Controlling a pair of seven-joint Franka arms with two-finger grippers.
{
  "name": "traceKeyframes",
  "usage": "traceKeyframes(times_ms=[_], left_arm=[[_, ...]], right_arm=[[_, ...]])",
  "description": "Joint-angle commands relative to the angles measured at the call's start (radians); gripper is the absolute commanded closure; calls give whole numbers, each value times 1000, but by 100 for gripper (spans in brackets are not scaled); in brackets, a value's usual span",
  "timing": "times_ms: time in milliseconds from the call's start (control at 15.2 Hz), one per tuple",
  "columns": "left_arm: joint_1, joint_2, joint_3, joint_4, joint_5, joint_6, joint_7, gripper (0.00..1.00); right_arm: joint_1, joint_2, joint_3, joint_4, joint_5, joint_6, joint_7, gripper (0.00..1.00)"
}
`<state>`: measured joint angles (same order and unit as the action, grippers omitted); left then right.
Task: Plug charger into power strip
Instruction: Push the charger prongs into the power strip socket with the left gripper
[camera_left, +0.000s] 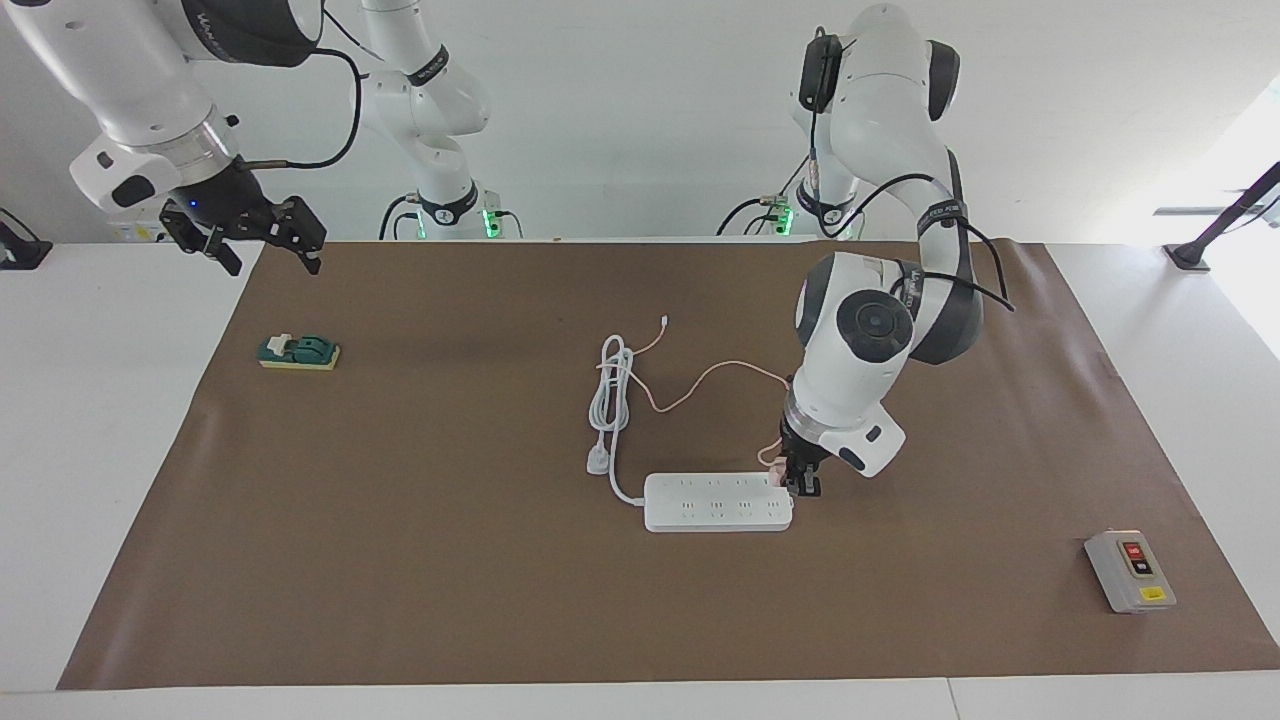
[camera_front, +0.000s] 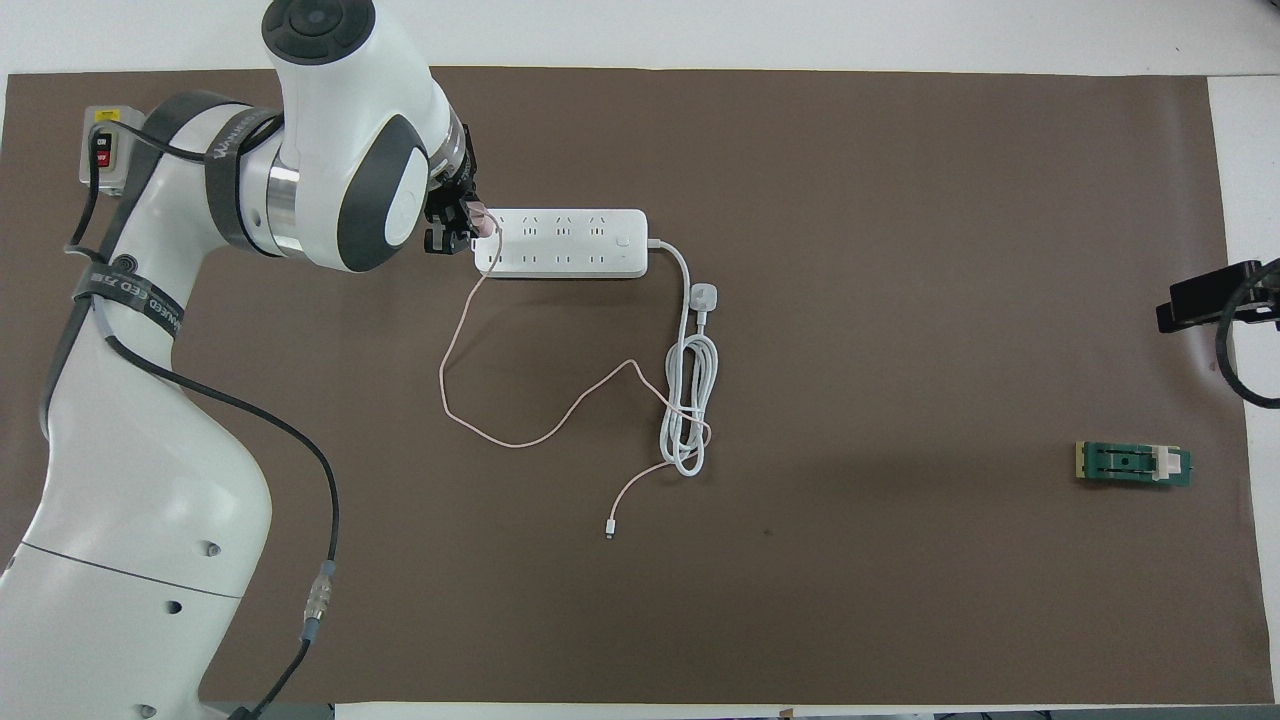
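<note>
The white power strip (camera_left: 716, 501) lies flat mid-table; it also shows in the overhead view (camera_front: 560, 243). My left gripper (camera_left: 797, 482) is shut on the pale pink charger (camera_left: 774, 466) and holds it at the strip's end toward the left arm's end of the table. In the overhead view the left gripper (camera_front: 462, 222) and the charger (camera_front: 483, 219) sit over that end's outlets. The thin pink cable (camera_front: 470, 410) trails from the charger toward the robots. My right gripper (camera_left: 245, 237) is open and waits in the air over the mat's edge.
A white three-pin plug (camera_front: 703, 296) with a coiled thick cord (camera_front: 690, 400) lies beside the strip. A grey switch box (camera_left: 1129, 571) stands toward the left arm's end. A green block (camera_left: 298, 351) lies toward the right arm's end. A brown mat (camera_left: 450, 600) covers the table.
</note>
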<state>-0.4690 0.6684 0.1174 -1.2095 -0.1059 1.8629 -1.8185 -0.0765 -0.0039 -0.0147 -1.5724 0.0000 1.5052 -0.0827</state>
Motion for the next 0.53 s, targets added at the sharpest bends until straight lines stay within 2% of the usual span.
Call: traceKeyframes(times_ms=[0,460], left_arm=[[-17,14,11,-22,20,51,-48,100],[-19,31,13,-42,23,48,-68,100]], right_arm=[[-13,-14,15,-12,-14,7,3,0],[-13,-14,18,-12,-12,4,7,0]])
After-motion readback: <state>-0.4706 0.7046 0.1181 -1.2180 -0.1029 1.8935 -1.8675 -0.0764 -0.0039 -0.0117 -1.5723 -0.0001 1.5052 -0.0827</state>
